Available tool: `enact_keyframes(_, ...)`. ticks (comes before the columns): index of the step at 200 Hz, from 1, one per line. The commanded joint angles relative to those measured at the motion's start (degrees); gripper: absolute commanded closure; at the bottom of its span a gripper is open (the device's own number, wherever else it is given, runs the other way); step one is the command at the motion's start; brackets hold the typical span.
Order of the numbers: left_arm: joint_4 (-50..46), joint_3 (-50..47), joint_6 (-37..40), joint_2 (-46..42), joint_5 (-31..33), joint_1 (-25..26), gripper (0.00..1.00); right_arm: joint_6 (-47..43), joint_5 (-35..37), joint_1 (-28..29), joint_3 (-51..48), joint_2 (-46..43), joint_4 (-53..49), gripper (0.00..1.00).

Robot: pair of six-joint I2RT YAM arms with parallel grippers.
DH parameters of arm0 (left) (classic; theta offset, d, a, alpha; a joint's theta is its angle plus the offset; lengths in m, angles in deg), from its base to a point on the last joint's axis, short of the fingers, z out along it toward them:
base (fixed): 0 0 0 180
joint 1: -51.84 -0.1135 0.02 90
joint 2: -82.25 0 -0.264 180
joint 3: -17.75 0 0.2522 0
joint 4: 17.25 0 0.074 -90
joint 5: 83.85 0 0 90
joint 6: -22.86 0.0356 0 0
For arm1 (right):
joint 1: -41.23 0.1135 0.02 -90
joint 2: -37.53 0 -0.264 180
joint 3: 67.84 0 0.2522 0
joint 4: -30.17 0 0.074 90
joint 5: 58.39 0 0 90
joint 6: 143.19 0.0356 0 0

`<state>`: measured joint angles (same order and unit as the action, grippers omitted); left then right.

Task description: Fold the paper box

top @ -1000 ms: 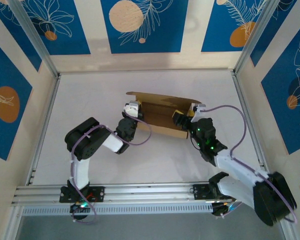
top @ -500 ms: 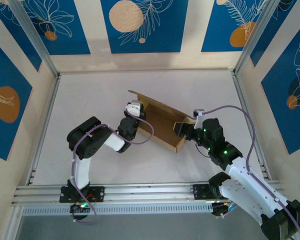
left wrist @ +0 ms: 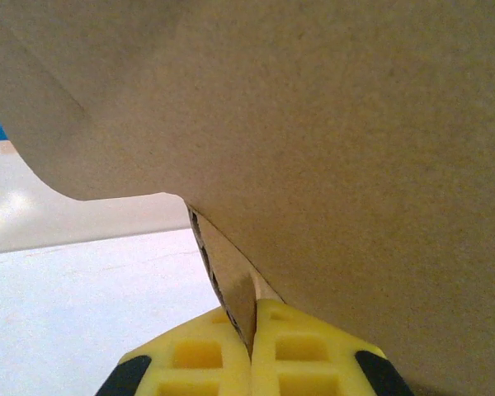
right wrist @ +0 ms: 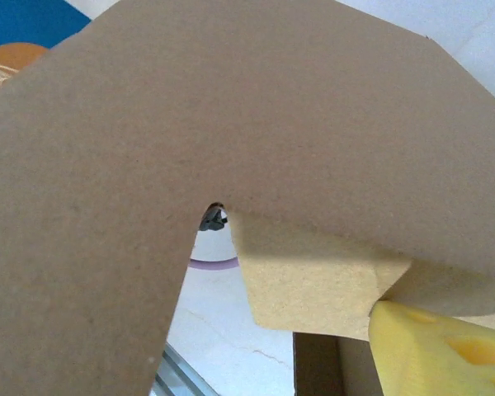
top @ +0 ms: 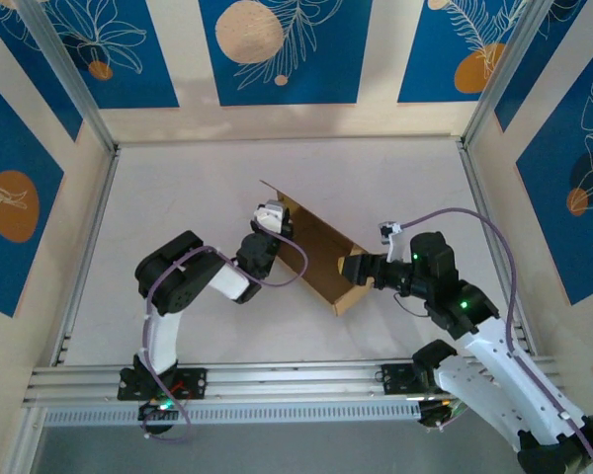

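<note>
Two tools attend the paper box (top: 314, 252), lying diagonally at mid-desk (top: 178, 188), partly formed. Left tool (left wrist: 252, 334): clamped on a panel edge. Right tool (top: 356, 269): at the near end, grip not discernible. Recommend a firm left anchor while the right presses along the crease.
</note>
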<state>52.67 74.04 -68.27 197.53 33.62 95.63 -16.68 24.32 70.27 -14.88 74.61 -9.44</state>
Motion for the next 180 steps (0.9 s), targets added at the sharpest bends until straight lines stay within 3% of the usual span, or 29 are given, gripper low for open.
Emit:
enact_keyframes(1,-3.03,0.54,0.54,1.63,-0.54,1.39,1.00,0.52,6.50,0.47,2.56,0.45,-7.70,0.22)
enact_keyframes(23,-3.00,0.40,-0.25,1.64,0.66,1.39,1.00,3.31,17.66,0.12,3.13,0.69,-11.01,0.21)
enact_keyframes(44,-3.03,-0.05,-1.68,1.28,2.03,1.41,1.00,3.58,21.63,-2.05,3.43,4.83,-8.66,0.21)
enact_keyframes(62,-3.00,-0.66,-2.38,0.43,2.59,1.42,1.00,1.90,20.34,-5.38,5.86,12.53,-6.07,0.20)
enact_keyframes(84,-3.01,-0.90,-0.98,-0.58,3.06,1.43,1.00,-0.57,16.62,-7.82,11.19,18.53,-6.18,0.19)
enact_keyframes(111,-3.05,-1.37,-0.24,-2.12,5.71,1.45,1.00,-4.24,10.45,-8.02,15.82,17.96,-10.32,0.14)
enact_keyframes(143,-3.00,-0.48,4.77,-4.26,9.21,1.66,1.00,-7.18,-4.51,-11.63,18.02,12.57,-12.00,0.13)
enact_keyframes(180,-3.00,0.61,8.26,-5.31,13.22,1.97,1.00,-0.85,-19.15,-17.76,19.51,11.85,-9.07,0.12)
